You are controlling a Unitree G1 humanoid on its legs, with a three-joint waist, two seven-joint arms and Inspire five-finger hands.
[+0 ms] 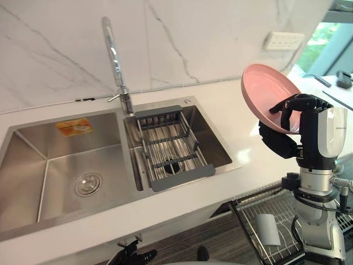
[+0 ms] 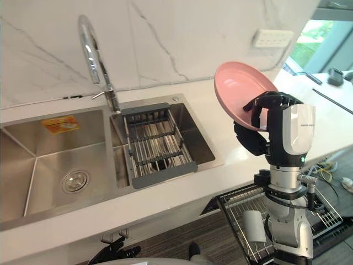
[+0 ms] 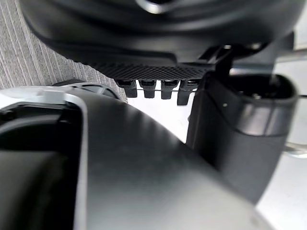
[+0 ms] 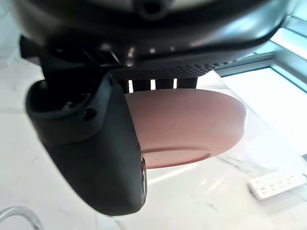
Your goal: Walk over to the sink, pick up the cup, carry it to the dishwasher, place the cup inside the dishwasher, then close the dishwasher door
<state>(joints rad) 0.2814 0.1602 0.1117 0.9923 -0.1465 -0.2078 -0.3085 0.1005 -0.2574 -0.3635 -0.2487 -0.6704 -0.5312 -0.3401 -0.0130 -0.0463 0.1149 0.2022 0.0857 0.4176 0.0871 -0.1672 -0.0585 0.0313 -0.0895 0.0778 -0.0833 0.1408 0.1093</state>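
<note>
My right hand point(image 1: 300, 107) is raised over the white counter to the right of the sink point(image 1: 27, 160). Its fingers and thumb are curled round the rim of a pink plate point(image 1: 265, 91), which stands tilted on edge above the counter. In the right wrist view the plate point(image 4: 192, 124) shows past the dark thumb point(image 4: 96, 158). A white cup point(image 1: 268, 229) lies in the wire dishwasher rack point(image 1: 248, 212) at the lower right, below that arm. My left hand point(image 1: 132, 255) hangs low at the bottom edge, fingers relaxed and holding nothing.
The steel sink has two basins; the right one holds a grey drainer rack point(image 1: 171, 146) with a small dark object point(image 1: 172, 164) in it. A tall chrome tap point(image 1: 116, 61) stands behind. A power strip point(image 1: 284, 40) is on the marble wall.
</note>
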